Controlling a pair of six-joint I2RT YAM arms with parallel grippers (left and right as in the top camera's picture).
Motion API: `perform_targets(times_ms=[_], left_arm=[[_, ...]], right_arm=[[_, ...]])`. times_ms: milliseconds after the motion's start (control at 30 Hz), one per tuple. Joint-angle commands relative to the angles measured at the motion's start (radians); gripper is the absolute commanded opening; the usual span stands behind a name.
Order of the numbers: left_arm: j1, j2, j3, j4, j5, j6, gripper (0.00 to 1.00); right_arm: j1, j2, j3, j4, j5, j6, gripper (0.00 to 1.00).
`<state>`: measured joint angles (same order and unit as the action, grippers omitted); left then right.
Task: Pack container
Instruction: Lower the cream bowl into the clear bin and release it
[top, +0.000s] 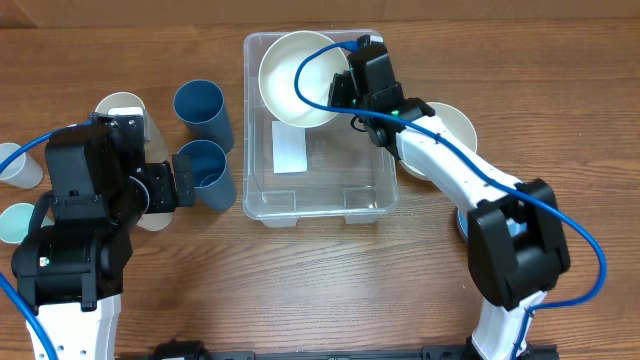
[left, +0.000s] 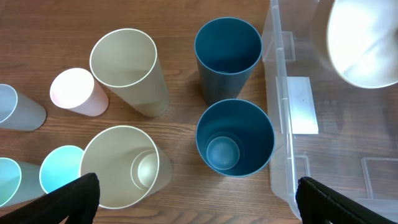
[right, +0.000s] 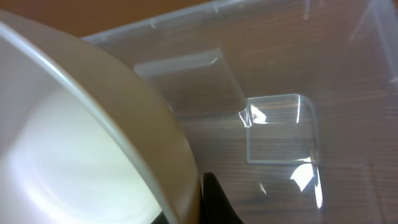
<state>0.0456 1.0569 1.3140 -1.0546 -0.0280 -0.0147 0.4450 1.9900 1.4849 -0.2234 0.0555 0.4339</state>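
RIGHT ARM AT THE BIN: My right tool (top: 347, 92) pinches the rim of a white bowl (top: 298, 78) over the far end of the container (top: 320, 205). The bowl is tipped, its mouth facing up & toward the container's left wall.

The container sits mid-surface (top: 330, 290), open side up. Its long axis runs from my base toward the far edge, w/ the short walls near & far.

My right arm comes in diag. from the container's near right, crosses its right rim & bends down at the wrist over the far right corner. A blue cable loops above the arm. In the right wrist view one dark finger (right: 214, 199) lies against the bowl's outer wall; the other's tip shows inside the bowl.

A white rectangular label (top: 290, 148) lies on the container's bottom, left of ctr. No writing on it is legible.

My left tool (left: 198, 186) stands wide apart w/ nothing in it, left of the container & pointed at it. A blue cup (left: 235, 135) stands between the tool & the container's left wall. A second blue cup (left: 227, 50) stands farther along that wall, w/ cream cups (left: 124, 62) further left. A second white bowl (top: 455, 125) rests just right of the container, partly under my arm.
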Motion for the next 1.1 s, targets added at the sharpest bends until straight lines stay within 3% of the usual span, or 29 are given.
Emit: perform_targets(times_ms=[0, 67, 133, 200, 400, 467, 533, 600, 633, 767, 900, 1067], left_arm=[[-0.006, 0.003, 0.023, 0.003, -0.005, 0.023, 1.00], [-0.006, 0.003, 0.023, 0.003, -0.005, 0.023, 1.00], [-0.006, 0.003, 0.023, 0.003, -0.005, 0.023, 1.00], [-0.006, 0.003, 0.023, 0.003, -0.005, 0.023, 1.00], [-0.006, 0.003, 0.023, 0.003, -0.005, 0.023, 1.00], [-0.006, 0.003, 0.023, 0.003, -0.006, 0.023, 1.00], [-0.006, 0.003, 0.023, 0.003, -0.005, 0.023, 1.00], [-0.006, 0.003, 0.023, 0.003, -0.005, 0.023, 1.00], [-0.006, 0.003, 0.023, 0.003, -0.005, 0.023, 1.00], [-0.006, 0.003, 0.023, 0.003, -0.006, 0.023, 1.00], [-0.006, 0.003, 0.023, 0.003, -0.005, 0.023, 1.00], [-0.006, 0.003, 0.023, 0.003, -0.005, 0.023, 1.00]], right_arm=[[-0.013, 0.053, 0.016, 0.050, 0.023, 0.005, 0.04], [-0.017, 0.054, 0.016, 0.059, 0.023, 0.005, 0.07], [-0.017, 0.050, 0.016, 0.061, 0.022, 0.005, 0.29], [-0.017, 0.029, 0.016, 0.061, 0.022, 0.004, 0.41], [-0.017, -0.168, 0.016, -0.019, -0.016, 0.004, 0.43], [-0.014, -0.242, 0.016, -0.131, -0.140, 0.004, 0.45], [0.003, -0.245, 0.014, -0.259, -0.247, 0.005, 0.44], [0.040, -0.209, 0.013, -0.374, -0.256, 0.005, 0.30], [0.074, -0.174, 0.012, -0.421, -0.259, 0.005, 0.17], [0.170, -0.056, 0.012, -0.433, -0.224, 0.005, 0.05], [0.190, 0.044, 0.012, -0.378, -0.215, 0.004, 0.04], [0.186, 0.093, 0.012, -0.249, -0.050, 0.005, 0.04]])
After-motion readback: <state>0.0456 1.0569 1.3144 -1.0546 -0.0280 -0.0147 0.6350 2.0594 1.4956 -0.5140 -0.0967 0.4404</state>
